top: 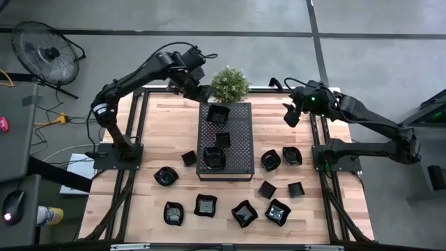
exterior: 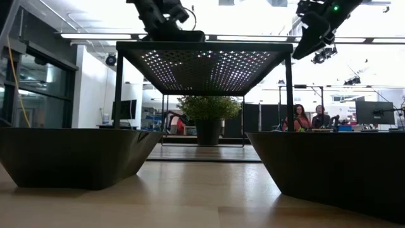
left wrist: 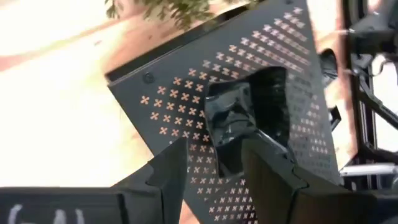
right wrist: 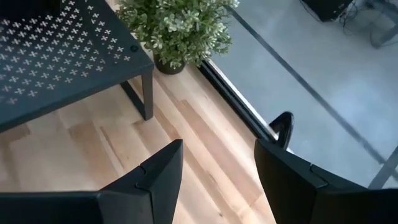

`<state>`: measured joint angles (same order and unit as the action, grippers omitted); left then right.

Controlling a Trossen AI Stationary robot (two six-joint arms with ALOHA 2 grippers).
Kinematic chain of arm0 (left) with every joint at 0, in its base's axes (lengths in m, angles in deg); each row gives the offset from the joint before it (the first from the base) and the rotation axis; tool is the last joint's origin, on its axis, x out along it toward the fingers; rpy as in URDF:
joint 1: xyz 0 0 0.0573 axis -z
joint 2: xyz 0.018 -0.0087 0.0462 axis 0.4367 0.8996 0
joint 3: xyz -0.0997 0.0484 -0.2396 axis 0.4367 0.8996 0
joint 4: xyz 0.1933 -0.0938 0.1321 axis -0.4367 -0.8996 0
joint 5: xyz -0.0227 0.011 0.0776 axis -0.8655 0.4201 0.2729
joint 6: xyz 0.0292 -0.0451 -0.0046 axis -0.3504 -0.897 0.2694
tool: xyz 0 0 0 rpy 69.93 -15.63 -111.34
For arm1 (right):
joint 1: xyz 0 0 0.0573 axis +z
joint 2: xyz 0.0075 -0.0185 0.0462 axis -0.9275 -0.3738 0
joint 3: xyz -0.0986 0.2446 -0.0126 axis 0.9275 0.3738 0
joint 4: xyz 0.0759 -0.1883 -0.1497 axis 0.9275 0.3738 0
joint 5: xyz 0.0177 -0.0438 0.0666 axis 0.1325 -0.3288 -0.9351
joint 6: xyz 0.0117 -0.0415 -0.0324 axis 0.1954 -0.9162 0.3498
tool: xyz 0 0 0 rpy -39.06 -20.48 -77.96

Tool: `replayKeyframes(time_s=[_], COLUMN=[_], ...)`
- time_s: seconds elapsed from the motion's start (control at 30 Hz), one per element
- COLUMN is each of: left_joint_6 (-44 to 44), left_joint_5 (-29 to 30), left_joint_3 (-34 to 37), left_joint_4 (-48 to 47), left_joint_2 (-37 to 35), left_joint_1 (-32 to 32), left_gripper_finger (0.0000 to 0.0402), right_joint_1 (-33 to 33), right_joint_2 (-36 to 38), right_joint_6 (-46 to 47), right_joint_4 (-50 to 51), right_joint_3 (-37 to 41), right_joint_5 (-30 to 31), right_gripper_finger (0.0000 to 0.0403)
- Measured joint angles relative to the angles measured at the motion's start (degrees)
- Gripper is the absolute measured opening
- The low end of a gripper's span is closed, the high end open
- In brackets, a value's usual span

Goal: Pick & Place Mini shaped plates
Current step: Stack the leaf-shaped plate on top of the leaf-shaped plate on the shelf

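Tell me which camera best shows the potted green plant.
The right wrist view: the leafy green potted plant fills its top, beside the tray's corner. The high view shows it small from above, the low view far behind, the left wrist only leaves.

Bare table (top: pixel 167 118) is lying open at the frame's upper left and right of the tray (top: pixel 240 150). Plates (top: pixel 244 213) are crowding the lower half; a plant (top: pixel 229 84) is blocking the tray's top edge.
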<state>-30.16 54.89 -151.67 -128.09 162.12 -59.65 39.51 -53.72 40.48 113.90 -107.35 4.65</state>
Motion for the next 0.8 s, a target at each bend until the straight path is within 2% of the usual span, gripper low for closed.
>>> replayKeyframes(time_s=[0.37,0.53,0.8], left_joint_6=[11.0,15.9,20.4], left_joint_5=[4.7,4.9,5.3], left_joint_3=[0.0,0.0,0.0], left_joint_4=[-0.1,0.1,0.5], left_joint_2=[-7.0,-9.2,-10.3], left_joint_1=[0.0,0.1,3.6], left_gripper_finger=[0.0150,0.0150,0.0150], right_joint_1=[0.0,0.0,0.0], right_joint_2=[0.3,0.3,-1.5], right_joint_6=[8.7,12.3,17.2], right_joint_4=[10.0,12.8,15.8], right_joint_3=[0.0,0.0,0.0], right_joint_5=[-3.7,-5.0,-8.3], right_gripper_finger=[0.0194,0.0194,0.0194])
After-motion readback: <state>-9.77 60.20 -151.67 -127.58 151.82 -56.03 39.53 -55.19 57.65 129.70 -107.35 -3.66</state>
